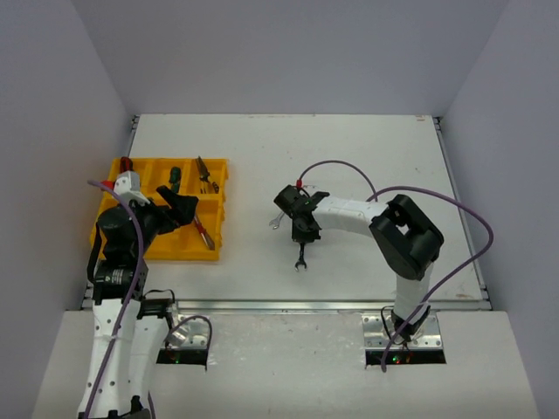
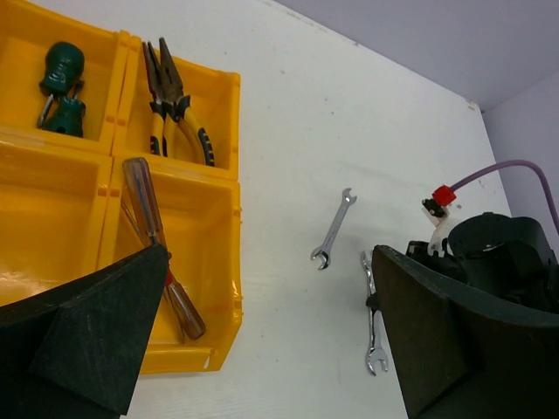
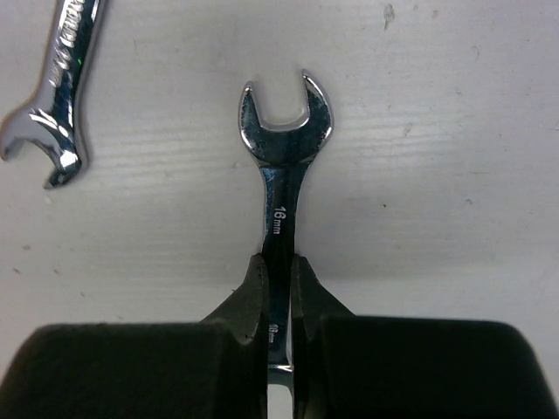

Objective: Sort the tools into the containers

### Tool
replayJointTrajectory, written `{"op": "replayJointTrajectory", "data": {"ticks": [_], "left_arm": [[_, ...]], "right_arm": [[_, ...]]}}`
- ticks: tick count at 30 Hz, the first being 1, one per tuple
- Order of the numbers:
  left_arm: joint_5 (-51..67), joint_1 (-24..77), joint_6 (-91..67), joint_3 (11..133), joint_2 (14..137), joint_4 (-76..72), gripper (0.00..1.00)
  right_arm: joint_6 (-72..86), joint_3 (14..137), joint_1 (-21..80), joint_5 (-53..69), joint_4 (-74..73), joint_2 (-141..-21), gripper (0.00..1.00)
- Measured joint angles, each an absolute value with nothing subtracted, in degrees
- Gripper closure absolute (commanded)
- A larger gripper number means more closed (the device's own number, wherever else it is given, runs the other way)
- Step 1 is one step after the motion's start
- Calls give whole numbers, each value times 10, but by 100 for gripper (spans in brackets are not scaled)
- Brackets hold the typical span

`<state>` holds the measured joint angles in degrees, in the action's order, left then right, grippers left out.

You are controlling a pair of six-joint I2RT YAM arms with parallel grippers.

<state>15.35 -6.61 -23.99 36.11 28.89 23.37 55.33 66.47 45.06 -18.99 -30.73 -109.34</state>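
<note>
My right gripper (image 1: 303, 236) is shut on the shank of a silver wrench (image 3: 279, 166), marked 16 mm, near the middle of the table; its open end points towards the arm bases (image 1: 300, 262). A second silver wrench (image 1: 275, 223) lies just to its left, also in the right wrist view (image 3: 59, 96). My left gripper (image 1: 181, 209) is open and empty above the right side of the yellow tray (image 1: 220, 253). The tray holds a green-handled screwdriver (image 2: 61, 87), yellow-handled pliers (image 2: 170, 105) and a red-handled screwdriver (image 2: 157, 253).
A red-handled tool (image 1: 125, 163) shows at the tray's far left corner. Grey walls enclose the table on three sides. Purple cables arch over the right arm (image 1: 402, 236). The two wrenches also show in the left wrist view (image 2: 334, 229), (image 2: 374, 332).
</note>
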Motion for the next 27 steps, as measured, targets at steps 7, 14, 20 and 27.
{"op": "replayJointTrajectory", "data": {"ticks": [7, 14, 20, 27], "left_arm": [[177, -47, -252, 362, 327, 230, 0], [248, -21, -316, 287, 340, 141, 0], [295, 66, -408, 198, 394, 13, 0], [248, 223, -490, 180, 466, -137, 0]], "right_arm": [[454, 589, 451, -158, -282, -1016, 100], [402, 577, 451, -133, -260, -962, 100], [378, 553, 457, -113, -239, -902, 100], [370, 549, 467, -72, -204, -824, 100]]}}
